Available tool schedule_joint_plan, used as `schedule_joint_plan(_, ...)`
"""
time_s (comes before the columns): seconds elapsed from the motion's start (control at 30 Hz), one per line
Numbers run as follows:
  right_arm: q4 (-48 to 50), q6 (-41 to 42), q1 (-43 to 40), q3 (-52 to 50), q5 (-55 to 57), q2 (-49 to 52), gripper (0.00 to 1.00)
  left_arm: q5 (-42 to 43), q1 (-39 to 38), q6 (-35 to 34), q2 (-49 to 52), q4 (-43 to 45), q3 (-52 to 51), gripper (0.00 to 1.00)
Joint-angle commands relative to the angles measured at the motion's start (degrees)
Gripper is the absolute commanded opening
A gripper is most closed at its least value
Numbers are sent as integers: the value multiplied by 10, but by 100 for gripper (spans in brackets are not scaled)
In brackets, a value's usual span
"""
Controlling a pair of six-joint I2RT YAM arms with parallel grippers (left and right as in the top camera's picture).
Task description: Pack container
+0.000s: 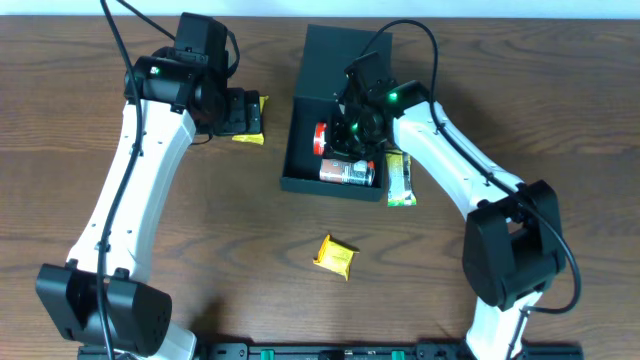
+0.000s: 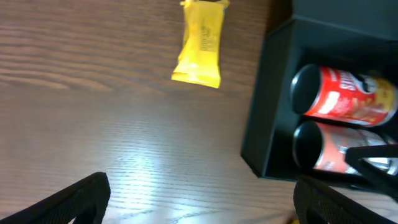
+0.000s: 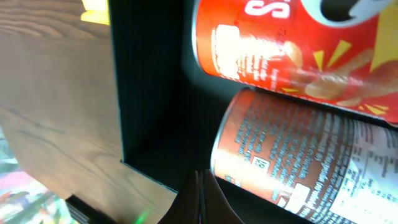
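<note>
The dark container (image 1: 338, 60) stands open at the table's middle, its lid flipped back. Two snack cans lie side by side inside it: a red one (image 1: 322, 138) and a darker one (image 1: 347, 172). My right gripper (image 1: 352, 135) hangs over the box interior; in the right wrist view it (image 3: 202, 199) is shut with nothing between the tips, just beside the darker can (image 3: 298, 155) and below the red can (image 3: 292, 50). My left gripper (image 1: 245, 115) is left of the box, open and empty (image 2: 202, 208), above bare wood. A yellow packet (image 2: 200, 43) lies beyond it.
A yellow packet (image 1: 250, 135) lies left of the container, partly under the left gripper. A green packet (image 1: 400, 178) rests against the container's right side. Another yellow packet (image 1: 336, 256) lies on the wood in front. The container wall (image 2: 264, 118) stands right of the left gripper.
</note>
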Motion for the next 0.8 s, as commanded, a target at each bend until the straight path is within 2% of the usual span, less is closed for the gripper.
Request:
schedule_joint_plan(0.0,-2,-8,8,9,23,0,2,31,3,2,14,8,-1,95)
schedule_joint_plan(0.2,-12,-14,5,9,31,0,2,30,-10,11,71,26,-1,98)
schedule_joint_plan(0.33,-23,-14,-13,11,31,0,2,23,-12,12,132,85,-1,99)
schedule_joint_plan(0.43,-47,-39,-37,21,13,0,11,5,-12,29,170,127,-1,99)
schedule_joint_plan(0.5,-62,-47,-51,29,2,0,11,-20,-13,38,188,142,-1,100)
schedule_joint_plan(0.6,-60,-48,-59,30,-18,0,1,-41,-13,50,202,153,-1,99)
schedule_joint_plan(0.77,9,-4,-22,29,-21,0,1,-35,-13,52,203,156,-1,98)
